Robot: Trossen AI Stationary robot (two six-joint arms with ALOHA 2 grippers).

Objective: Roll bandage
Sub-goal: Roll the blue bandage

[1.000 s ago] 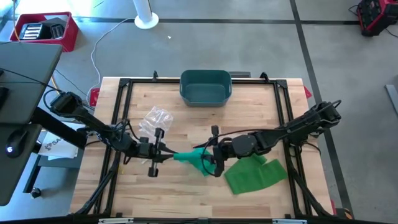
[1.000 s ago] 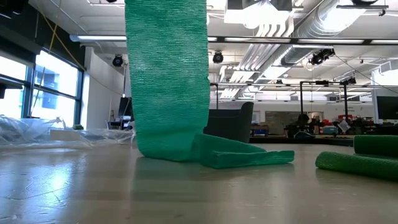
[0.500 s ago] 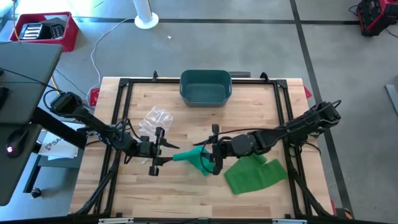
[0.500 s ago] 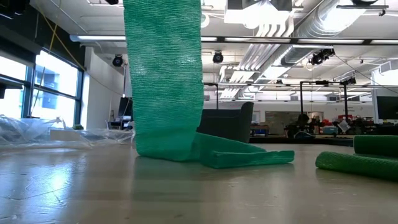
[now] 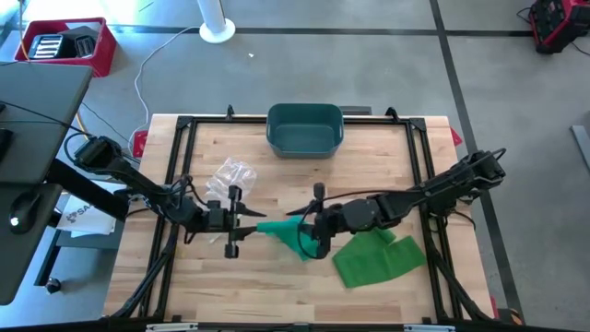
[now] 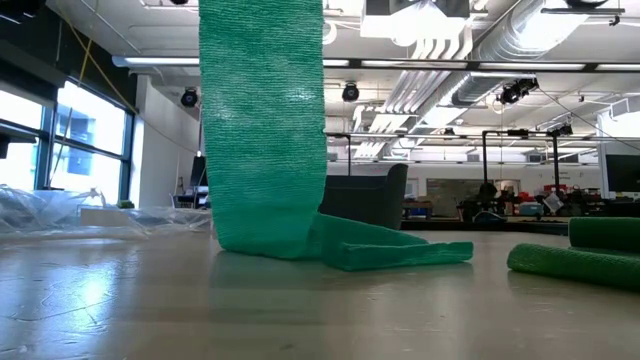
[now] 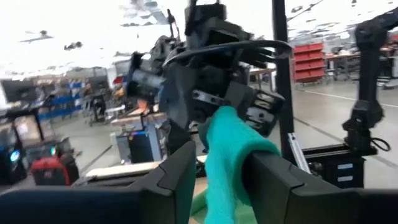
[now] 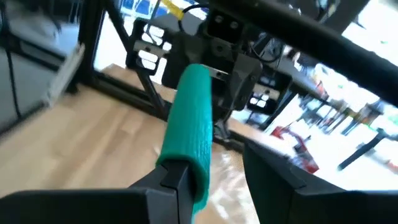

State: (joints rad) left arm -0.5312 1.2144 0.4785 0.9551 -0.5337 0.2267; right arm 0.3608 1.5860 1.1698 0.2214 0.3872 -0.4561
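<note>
A green bandage (image 5: 281, 232) is twisted into a rope and spans the gap between my two grippers above the middle of the table. From the right gripper it hangs as a flat strip (image 6: 262, 130) down to the wood. A separate, darker green cloth lies folded at the right front. My left gripper (image 5: 241, 228) is part open at the rope's left end. My right gripper (image 5: 306, 231) faces it, fingers apart, with the rope (image 8: 189, 118) running in beside one finger. My left gripper has the end of the twisted rope (image 7: 225, 163) against one finger, with a gap to the other. It comes level from the table's left, fingers lying along the rope. The rope is lifted clear and runs straight to the other gripper. My right gripper has the rope lying against one finger (image 8: 177, 177), with a gap to the other finger. It comes level from the table's right. The strip hangs below it, its lower part (image 6: 390, 252) folded on the table.
A teal bin (image 5: 305, 129) stands at the far middle. Crumpled clear plastic wrap (image 5: 230, 175) lies behind the left gripper. A black frame (image 5: 184, 124) runs round the tabletop. Bare wood lies at the near left.
My left gripper has opened a little. The hanging strip has shifted slightly in the low view; its folded part on the table has stayed put.
</note>
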